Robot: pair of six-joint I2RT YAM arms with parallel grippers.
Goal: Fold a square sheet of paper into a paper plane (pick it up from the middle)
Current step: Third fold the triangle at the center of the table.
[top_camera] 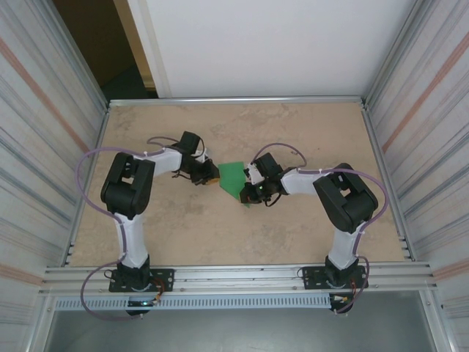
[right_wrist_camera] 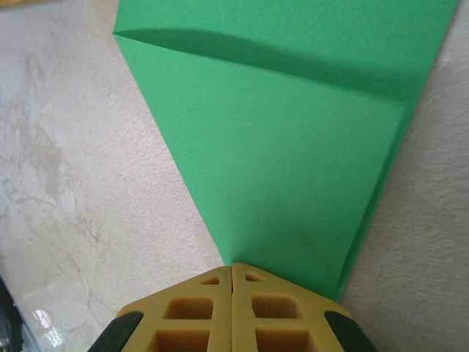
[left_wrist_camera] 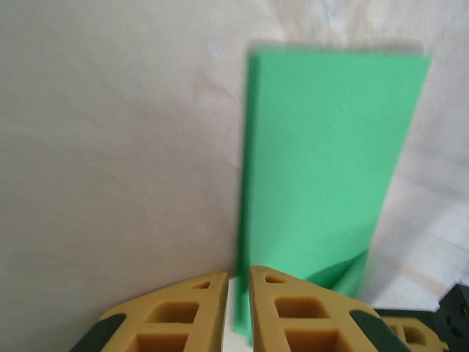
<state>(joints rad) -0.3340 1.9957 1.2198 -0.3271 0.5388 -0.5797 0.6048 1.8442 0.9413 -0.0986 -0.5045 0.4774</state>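
The green sheet of paper (top_camera: 233, 176) lies part folded on the table between my two grippers. In the left wrist view the sheet (left_wrist_camera: 330, 161) looks like a tall strip with a flap lifting at its near right corner. My left gripper (top_camera: 215, 177) (left_wrist_camera: 237, 282) is at the sheet's left edge. Its jaws stand a narrow gap apart, and the green edge runs into that gap. In the right wrist view the sheet (right_wrist_camera: 293, 147) shows a diagonal crease and tapers to a point. My right gripper (top_camera: 250, 192) (right_wrist_camera: 233, 268) is shut on that point.
The beige table top (top_camera: 220, 227) is bounded by a metal rail (top_camera: 234, 273) at the near edge and by ribbed walls (top_camera: 44, 147) on both sides. Both arms reach in towards the middle, with their elbows out at the left and right.
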